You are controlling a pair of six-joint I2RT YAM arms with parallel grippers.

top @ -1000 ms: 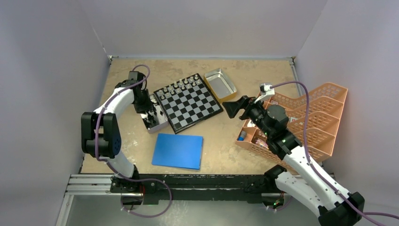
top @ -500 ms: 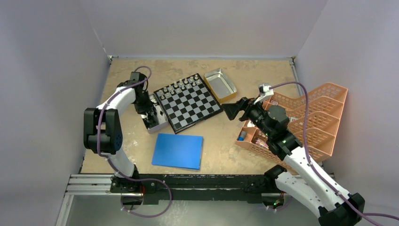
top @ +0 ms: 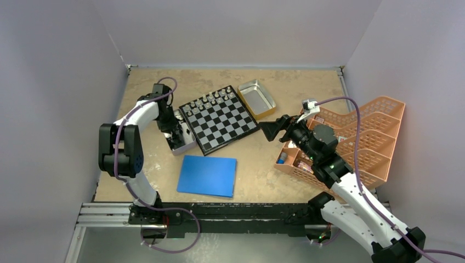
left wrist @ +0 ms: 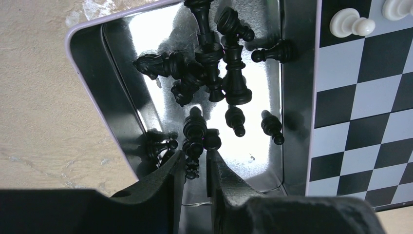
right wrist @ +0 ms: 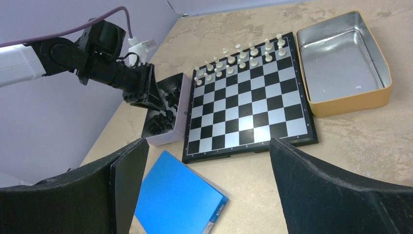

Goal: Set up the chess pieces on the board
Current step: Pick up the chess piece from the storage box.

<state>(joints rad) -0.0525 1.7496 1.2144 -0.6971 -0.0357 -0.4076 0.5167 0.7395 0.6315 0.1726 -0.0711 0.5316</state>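
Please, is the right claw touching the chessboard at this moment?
Apart. In the right wrist view the board lies well ahead of the open right claw, with bare table between the board and the fingers.

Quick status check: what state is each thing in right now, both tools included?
left tool, jaws narrow around one black piece in the tin; grip unclear
right tool, wide open, holding nothing
black pieces, heaped in the tin, none on board
white pieces, standing on the board's far two rows
gold tray, empty
blue sheet, lying flat
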